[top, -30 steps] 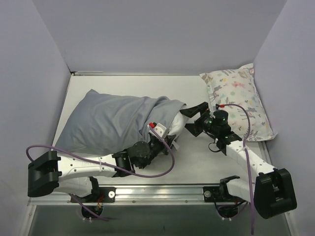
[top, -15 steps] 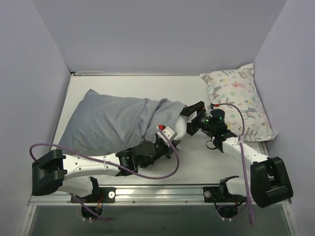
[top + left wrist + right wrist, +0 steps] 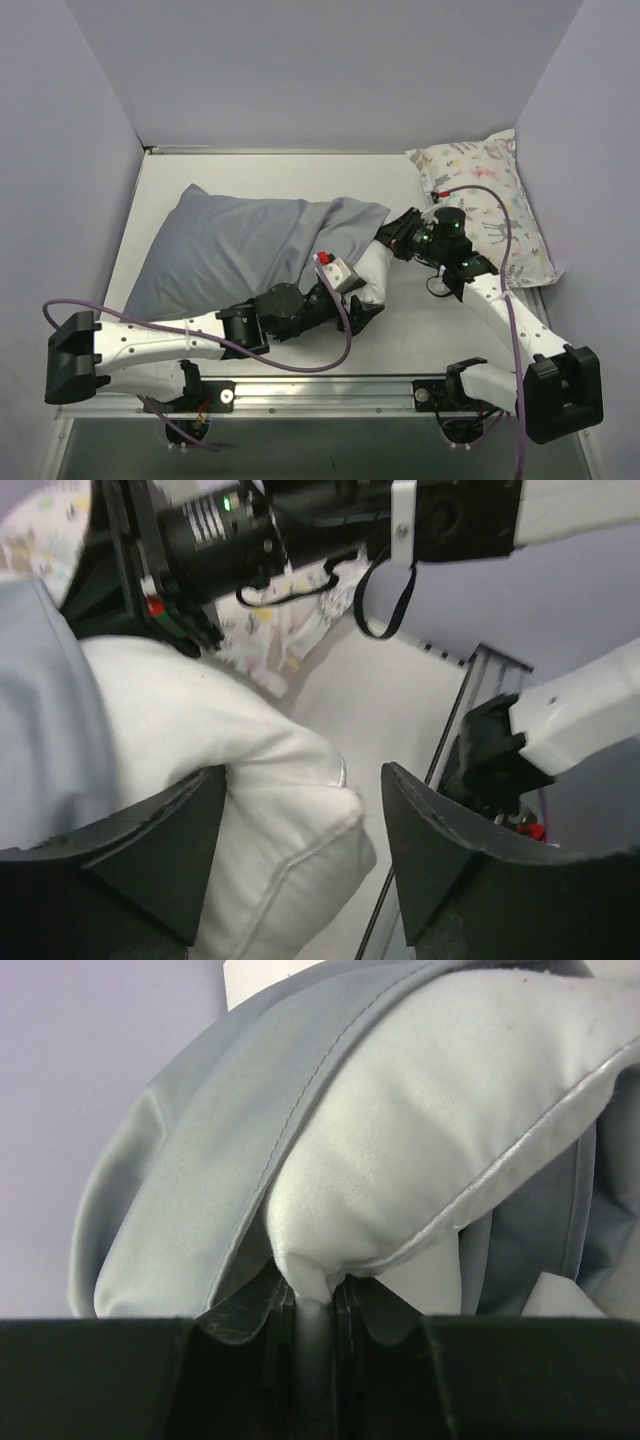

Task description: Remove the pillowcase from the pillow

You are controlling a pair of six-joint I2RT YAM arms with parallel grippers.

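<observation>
A smooth, plump grey pillowcase lay on the left of the table, the white pillow bulging from its open right end. The left claw gaped wide around one seamed corner; the right claw pinched its white fabric tight, bare table before both.

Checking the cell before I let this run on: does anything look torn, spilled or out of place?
Nothing stands out. The pillow pokes a white corner from the grey pillowcase, as the task needs; the right gripper pinches that corner, the left gripper sits open astride it. No tears or spills show.
</observation>
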